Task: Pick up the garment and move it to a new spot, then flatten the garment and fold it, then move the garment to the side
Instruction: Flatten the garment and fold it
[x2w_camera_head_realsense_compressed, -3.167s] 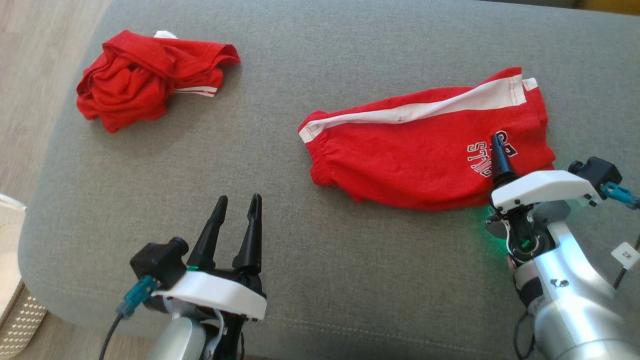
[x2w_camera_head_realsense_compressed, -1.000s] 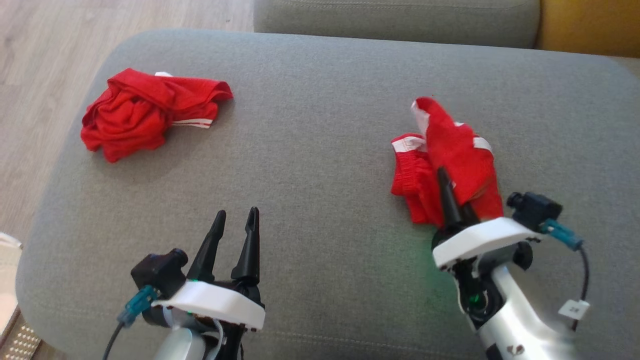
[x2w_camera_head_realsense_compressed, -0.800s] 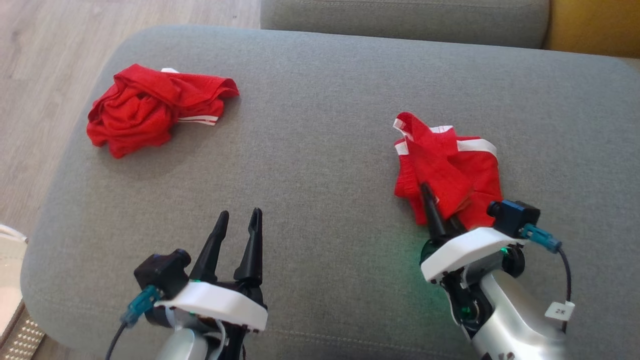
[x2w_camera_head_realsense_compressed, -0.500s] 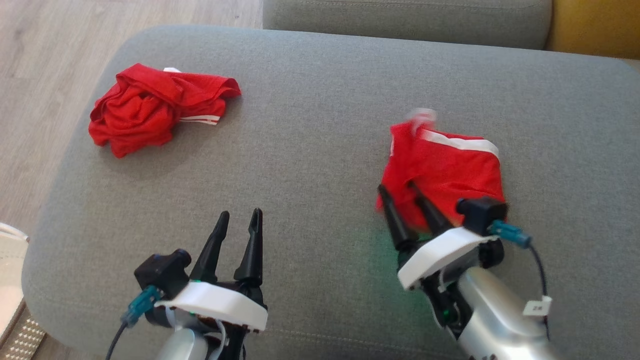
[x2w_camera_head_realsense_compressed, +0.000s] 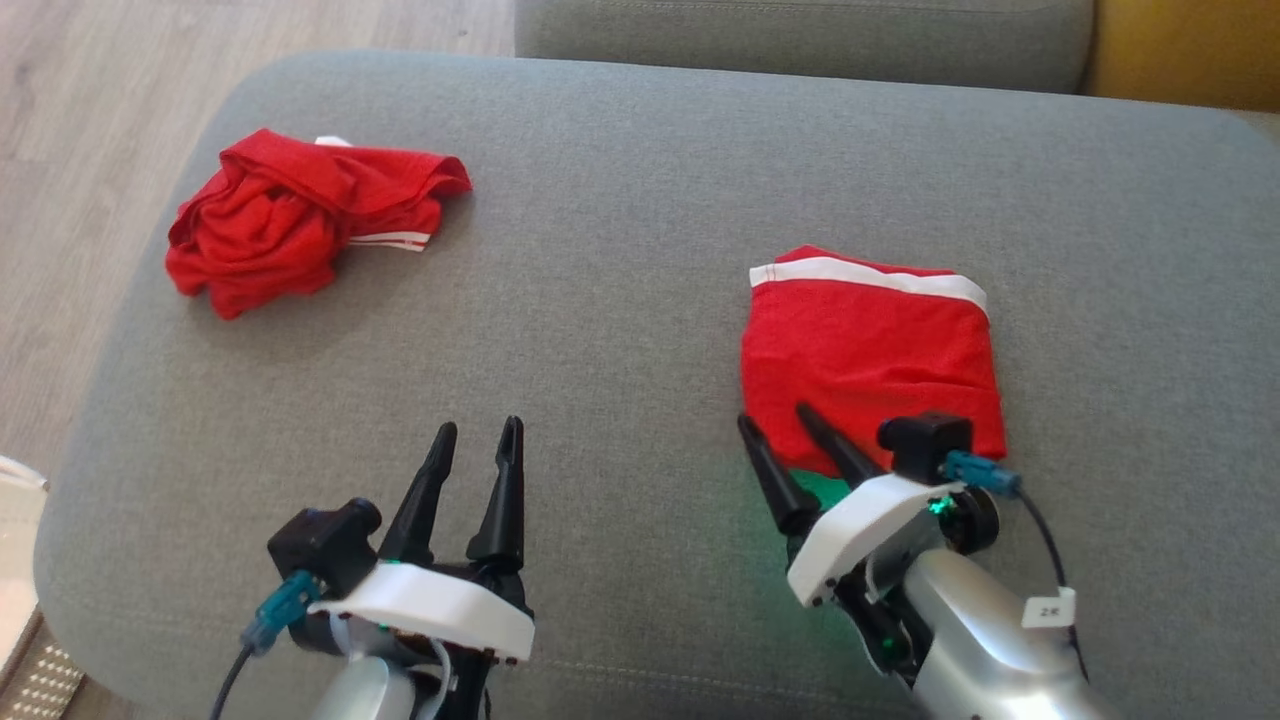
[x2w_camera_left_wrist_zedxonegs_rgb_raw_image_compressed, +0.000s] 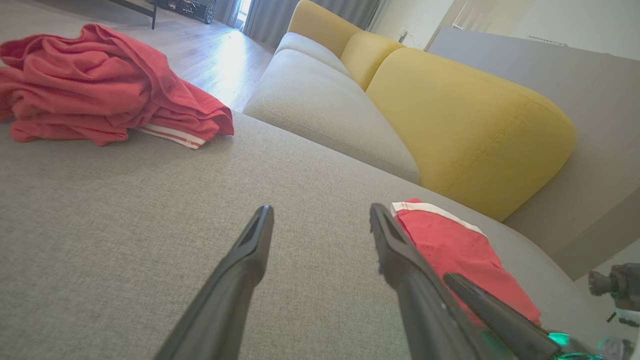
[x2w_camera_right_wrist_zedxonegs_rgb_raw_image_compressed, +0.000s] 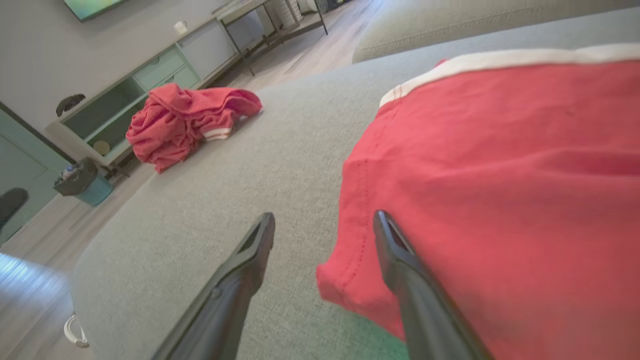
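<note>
The garment (x2w_camera_head_realsense_compressed: 868, 355), red shorts with a white stripe along the far edge, lies folded into a flat square on the grey sofa cushion (x2w_camera_head_realsense_compressed: 620, 330) at the right. It also appears as the folded garment (x2w_camera_right_wrist_zedxonegs_rgb_raw_image_compressed: 500, 180) and as the garment (x2w_camera_left_wrist_zedxonegs_rgb_raw_image_compressed: 460, 250). My right gripper (x2w_camera_head_realsense_compressed: 775, 420) stands open at its near left corner, one finger over the cloth and one beside it, holding nothing; the right wrist view shows that open gripper (x2w_camera_right_wrist_zedxonegs_rgb_raw_image_compressed: 324, 220) the same way. My left gripper (x2w_camera_head_realsense_compressed: 475, 428) hovers open and empty over bare cushion at the lower left, its fingers (x2w_camera_left_wrist_zedxonegs_rgb_raw_image_compressed: 255, 240) spread.
A second red garment (x2w_camera_head_realsense_compressed: 290, 215) lies crumpled at the cushion's far left corner. Wooden floor (x2w_camera_head_realsense_compressed: 60, 150) lies beyond the left edge. Another grey cushion (x2w_camera_head_realsense_compressed: 800, 40) and a yellow one (x2w_camera_left_wrist_zedxonegs_rgb_raw_image_compressed: 450, 120) stand behind. A pale basket (x2w_camera_head_realsense_compressed: 15, 560) sits at the lower left.
My right gripper folded the garment into a flat square. The right arm drew back towards me and to the left. The left arm stayed still.
</note>
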